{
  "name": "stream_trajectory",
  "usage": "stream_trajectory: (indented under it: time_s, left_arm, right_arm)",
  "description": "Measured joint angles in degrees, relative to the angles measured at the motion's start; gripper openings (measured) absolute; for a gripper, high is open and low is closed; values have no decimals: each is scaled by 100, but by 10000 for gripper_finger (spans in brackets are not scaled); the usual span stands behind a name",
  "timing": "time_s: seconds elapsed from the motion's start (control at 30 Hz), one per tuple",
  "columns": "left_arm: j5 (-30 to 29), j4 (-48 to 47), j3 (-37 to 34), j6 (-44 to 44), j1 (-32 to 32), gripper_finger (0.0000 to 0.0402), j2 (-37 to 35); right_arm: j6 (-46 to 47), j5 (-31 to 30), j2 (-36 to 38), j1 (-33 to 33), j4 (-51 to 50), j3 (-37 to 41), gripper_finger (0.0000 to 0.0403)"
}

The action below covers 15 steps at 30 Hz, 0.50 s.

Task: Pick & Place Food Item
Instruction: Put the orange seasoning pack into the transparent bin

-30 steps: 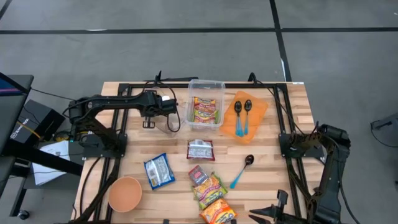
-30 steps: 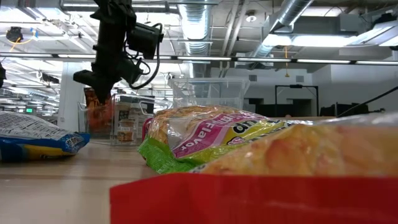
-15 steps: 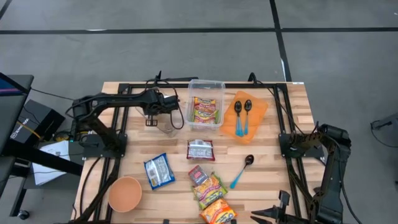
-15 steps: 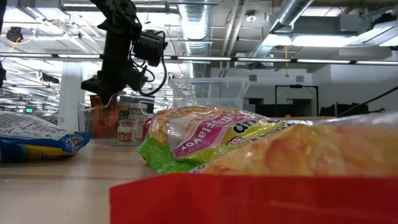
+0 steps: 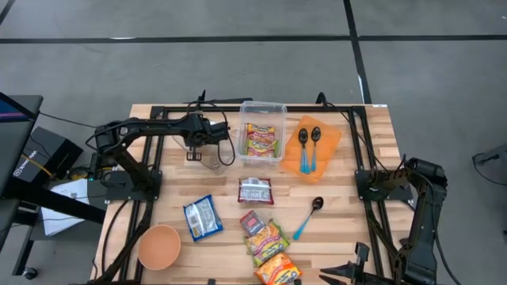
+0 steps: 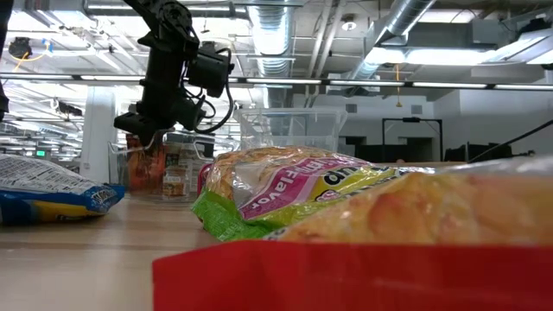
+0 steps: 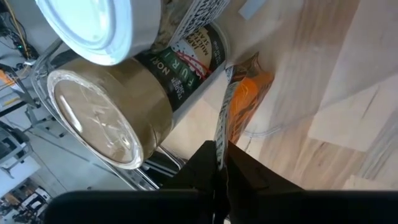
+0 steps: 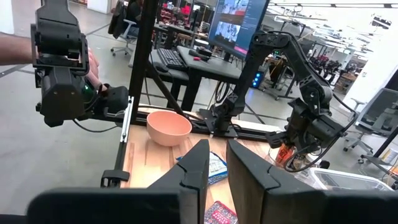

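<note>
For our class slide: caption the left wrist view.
Left gripper shut on an orange snack packet beside two jars.

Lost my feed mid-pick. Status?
Left tool shut on orange snack packet, lowering beside clear bin. Right tool parked, empty. Jars close by.

The left pincer (image 5: 207,157), clamping an orange packet (image 7: 244,102), has lowered nearer the table (image 5: 166,195).

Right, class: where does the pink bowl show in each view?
High view: pink bowl, bottom left of the picture, on the table.
Low view: not in it.
Left wrist view: not in it.
Right wrist view: middle of the picture, beyond the fingers.
Shared landmark: blue snack bag beside it.
</note>
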<state>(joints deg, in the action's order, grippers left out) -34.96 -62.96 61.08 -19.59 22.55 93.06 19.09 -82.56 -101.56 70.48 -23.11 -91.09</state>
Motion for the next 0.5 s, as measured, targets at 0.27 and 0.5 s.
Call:
stream_trajectory:
  time_s: [0.27,0.5]
  left_arm:
    - [-145,-2,0,55,-4,60,0]
    - [-224,-19,0,207,-6,113,-91]
  right_arm:
    - [0,15,0,0,0,0,51]
    - [1,17,0,0,2,0,51]
